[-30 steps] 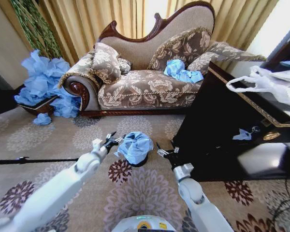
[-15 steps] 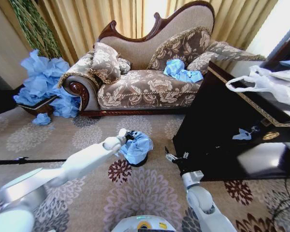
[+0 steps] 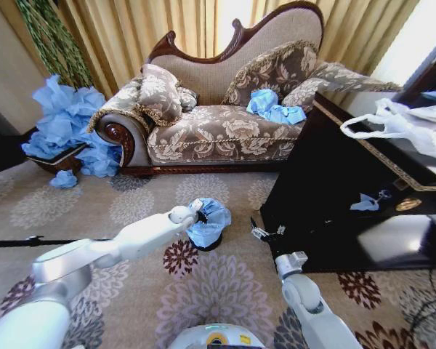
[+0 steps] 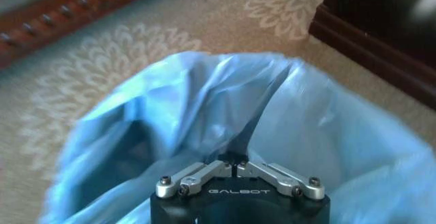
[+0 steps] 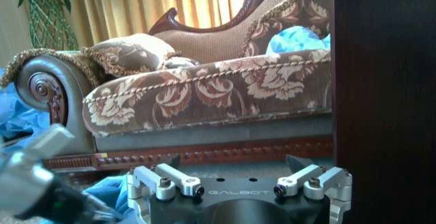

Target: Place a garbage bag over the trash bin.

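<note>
L wrist view: left tool [image 4: 237,165] closed inside garbage bag [image 4: 327,132].

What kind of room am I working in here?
Probably a furnished living room or lounge: an ornate upholstered sofa with cushions in front of long gold curtains, a floral patterned carpet, and a dark wooden cabinet on the robot's right.

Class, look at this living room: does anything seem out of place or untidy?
Yes. A heap of blue bags is piled on the floor beside the sofa, and more crumpled blue bags lie on its seat. A white plastic bag sprawls on the dark cabinet.
</note>
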Motion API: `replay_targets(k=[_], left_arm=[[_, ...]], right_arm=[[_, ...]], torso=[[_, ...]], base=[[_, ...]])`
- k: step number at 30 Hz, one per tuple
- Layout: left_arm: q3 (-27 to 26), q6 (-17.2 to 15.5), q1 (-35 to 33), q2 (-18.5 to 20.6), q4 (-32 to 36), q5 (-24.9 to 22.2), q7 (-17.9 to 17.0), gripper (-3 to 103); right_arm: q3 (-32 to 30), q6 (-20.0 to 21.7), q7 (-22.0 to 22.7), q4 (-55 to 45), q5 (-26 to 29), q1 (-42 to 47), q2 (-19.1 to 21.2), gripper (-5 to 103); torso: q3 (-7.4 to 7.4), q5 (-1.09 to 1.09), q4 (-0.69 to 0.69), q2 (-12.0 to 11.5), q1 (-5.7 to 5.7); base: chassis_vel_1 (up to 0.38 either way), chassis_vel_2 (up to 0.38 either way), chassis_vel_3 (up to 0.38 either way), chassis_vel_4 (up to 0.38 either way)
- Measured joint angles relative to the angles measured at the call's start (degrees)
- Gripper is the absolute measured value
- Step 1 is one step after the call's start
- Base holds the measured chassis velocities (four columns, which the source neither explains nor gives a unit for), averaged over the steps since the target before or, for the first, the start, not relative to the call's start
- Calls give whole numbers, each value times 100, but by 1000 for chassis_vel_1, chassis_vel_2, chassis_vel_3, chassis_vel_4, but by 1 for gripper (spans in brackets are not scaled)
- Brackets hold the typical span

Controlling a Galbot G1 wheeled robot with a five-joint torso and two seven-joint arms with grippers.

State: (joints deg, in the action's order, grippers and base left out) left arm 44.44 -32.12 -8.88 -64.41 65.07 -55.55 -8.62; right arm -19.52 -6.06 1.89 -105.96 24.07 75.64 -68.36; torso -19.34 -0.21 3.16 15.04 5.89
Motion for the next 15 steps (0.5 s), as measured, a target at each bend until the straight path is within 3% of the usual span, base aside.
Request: replay_targets(k=[1, 3, 7, 11, 14, 15], left_arm=[[0, 0, 0, 0, 0, 0, 0, 0], [10, -252, 4, -380, -339, -228, -83, 0], [167, -542, 43, -612, -595, -201, 225, 0], [158, -610, 109, -594, -704, -271, 197, 0], [88, -660, 208, -445, -686, -541, 59, 0], [33, -725, 279, -271, -567, -883, 18, 0]], right_arm=[[0, 0, 0, 0, 0, 0, 0, 100], [-1, 6, 0, 23, 38, -21, 44, 100], [-3, 19, 10, 63, 109, -70, 78, 100], [-3, 32, 14, 70, 165, -71, 114, 100], [-3, 37, 16, 92, 202, -85, 123, 100], [-2, 48, 25, 110, 231, -112, 123, 100]], torso=[[0, 0, 0, 0, 0], [0, 2, 5, 0, -1], [0, 1, -2, 0, 0], [0, 1, 1, 0, 0], [0, 1, 1, 0, 0], [0, 2, -3, 0, -1]], base=[[0, 0, 0, 0], [0, 0, 0, 0], [0, 0, 0, 0], [0, 0, 0, 0], [0, 0, 0, 0], [0, 0, 0, 0]])
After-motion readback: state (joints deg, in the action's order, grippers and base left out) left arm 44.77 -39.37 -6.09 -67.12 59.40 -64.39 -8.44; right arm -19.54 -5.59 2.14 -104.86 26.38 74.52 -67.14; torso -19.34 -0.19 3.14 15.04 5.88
